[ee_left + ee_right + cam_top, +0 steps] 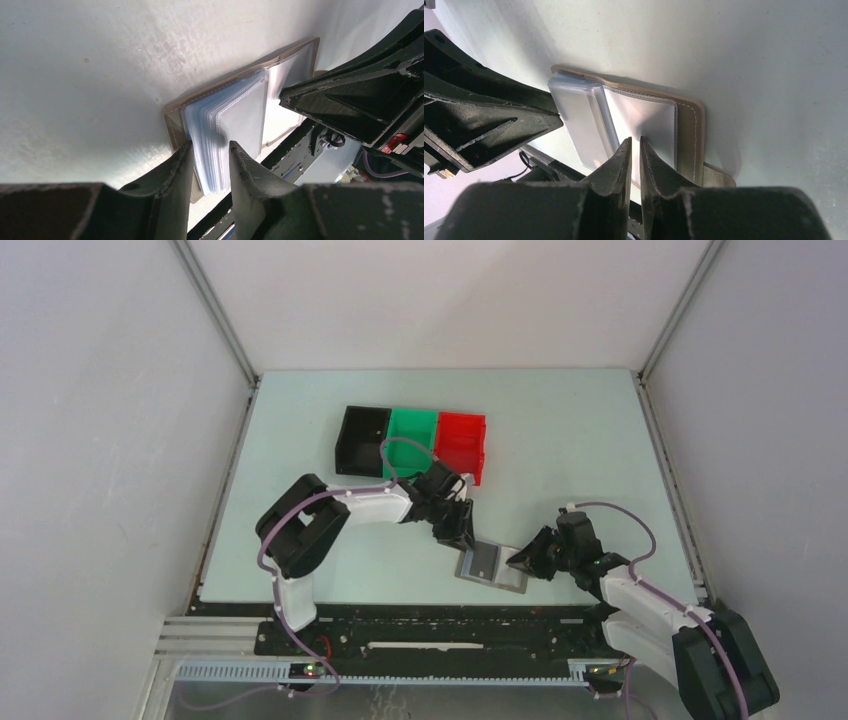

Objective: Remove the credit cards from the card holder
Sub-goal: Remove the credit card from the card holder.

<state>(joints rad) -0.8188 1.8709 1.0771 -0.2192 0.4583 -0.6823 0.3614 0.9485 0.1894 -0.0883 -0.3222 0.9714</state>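
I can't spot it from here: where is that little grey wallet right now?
Top view: the card holder lies open near the front edge of the table, right of centre, between the left gripper and the right gripper.

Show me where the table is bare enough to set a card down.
Widest bare patch: table between the red bin and the right wall. Also the strip between the black bin and the left wall. Crowded: near centre, where the left fingers and right fingers meet at the card holder.
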